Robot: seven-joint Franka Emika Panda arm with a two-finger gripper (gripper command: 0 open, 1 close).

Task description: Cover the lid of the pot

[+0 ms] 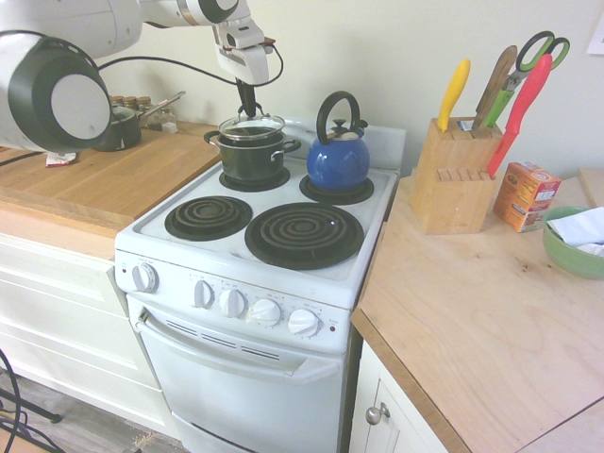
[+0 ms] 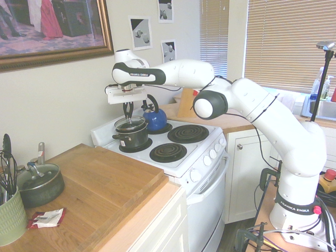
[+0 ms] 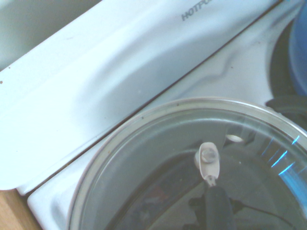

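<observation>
The lid [image 2: 137, 125] looks stiff, slippery and breakable. The gripper [image 2: 128, 114] grips its loop handle [image 3: 218, 203], the best hold.

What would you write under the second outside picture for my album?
Robot gripper holding the glass lid over the pot, beside a blue kettle.

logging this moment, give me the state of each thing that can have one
gripper: shut on the lid's handle
lid: held over the pot, not seated flush in the first exterior view
pot: upright on a rear burner
kettle: upright on the other rear burner, handle up
saucepan: lid on
scissors: in the knife block, handles up
oven door: closed
</observation>
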